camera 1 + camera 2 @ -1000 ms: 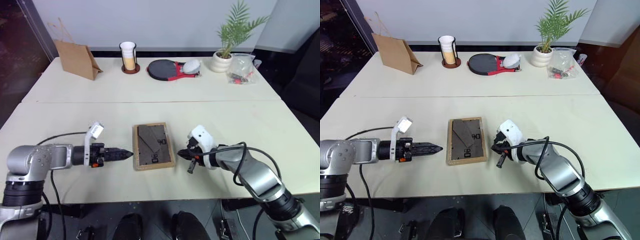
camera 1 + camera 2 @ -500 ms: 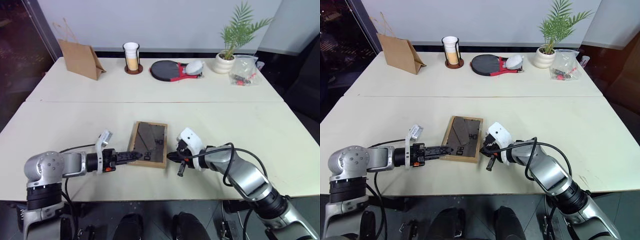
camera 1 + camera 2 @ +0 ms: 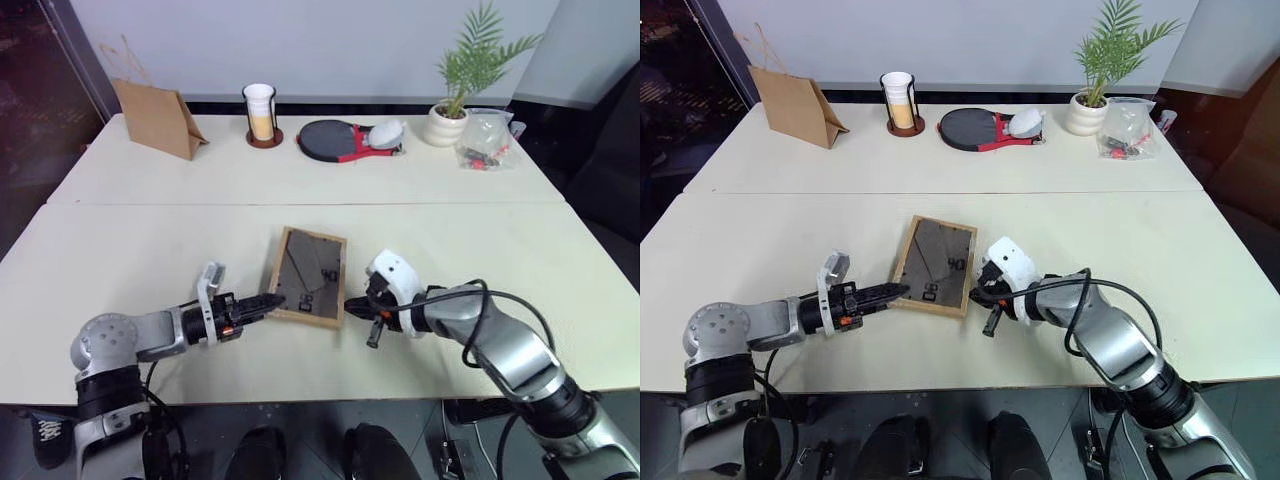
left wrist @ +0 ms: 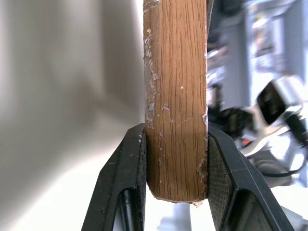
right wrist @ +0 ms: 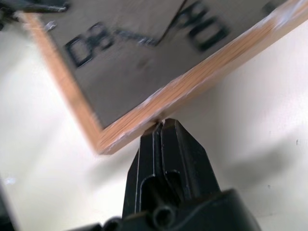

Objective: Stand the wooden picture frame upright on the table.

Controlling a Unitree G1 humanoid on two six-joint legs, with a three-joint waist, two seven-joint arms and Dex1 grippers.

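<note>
The left gripper (image 4: 175, 159) clamps the picture frame (image 3: 310, 276) edge, lifting it (back up) off the table (image 3: 560, 260). The closed right gripper (image 5: 163, 132) props the opposite edge. Next, tilting upright likely needs the stand unfolded.

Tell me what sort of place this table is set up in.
Probably an indoor office or lab staged for testing, not a home: a large pale table against a plain wall, with unrelated props along its far edge: a brown paper bag, a table tennis paddle and a potted plant.
</note>
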